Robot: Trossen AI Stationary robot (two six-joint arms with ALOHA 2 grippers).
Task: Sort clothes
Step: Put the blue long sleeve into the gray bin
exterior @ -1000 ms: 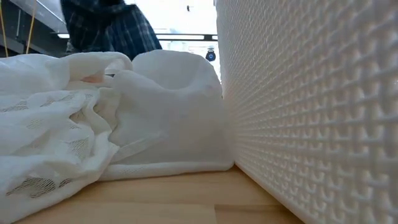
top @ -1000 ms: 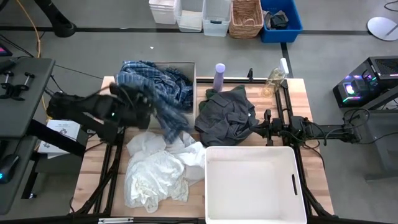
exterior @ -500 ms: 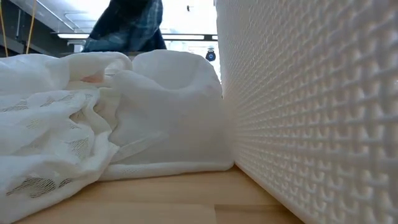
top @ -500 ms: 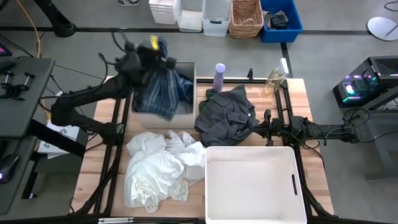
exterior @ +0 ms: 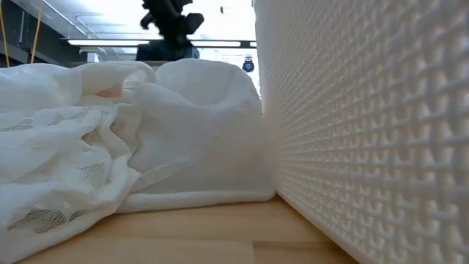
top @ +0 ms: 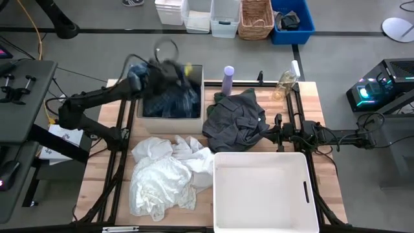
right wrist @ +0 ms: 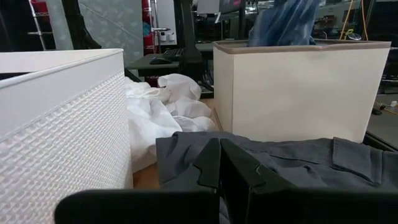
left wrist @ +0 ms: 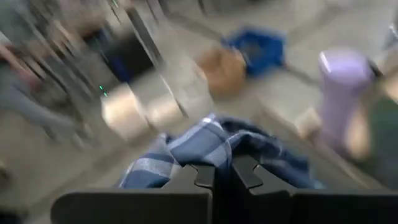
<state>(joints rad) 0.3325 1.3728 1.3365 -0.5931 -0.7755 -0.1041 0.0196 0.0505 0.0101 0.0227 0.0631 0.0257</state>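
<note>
The left gripper [top: 169, 70] hangs over the beige fabric box [top: 170, 115] at the far left of the table [top: 103, 175]. Its fingers [left wrist: 198, 175] are pressed together on a fold of the blue-and-white plaid shirt [top: 171, 100], which droops from them down into the box. In the left wrist view the plaid cloth [left wrist: 211, 149] bunches just ahead of the closed fingertips. In the right wrist view the shirt [right wrist: 283, 22] rises above the box rim [right wrist: 298, 45].

The right gripper [top: 279, 129] rests low at the right of the table, against the edge of the dark grey top [top: 236, 120], its fingers [right wrist: 208, 165] drawn together with nothing seen between them. The grey top [right wrist: 292, 168] lies crumpled at the table's middle, beside the box and just behind the white plastic bin [top: 262, 193].

The white pieces [top: 165, 175] lie heaped at the near left, touching the bin's left wall; the low view shows them [exterior: 110, 147] pressed against its textured side [exterior: 366, 132]. A lavender bottle [top: 228, 79] stands upright at the far edge, just beside the box and the grey top.
</note>
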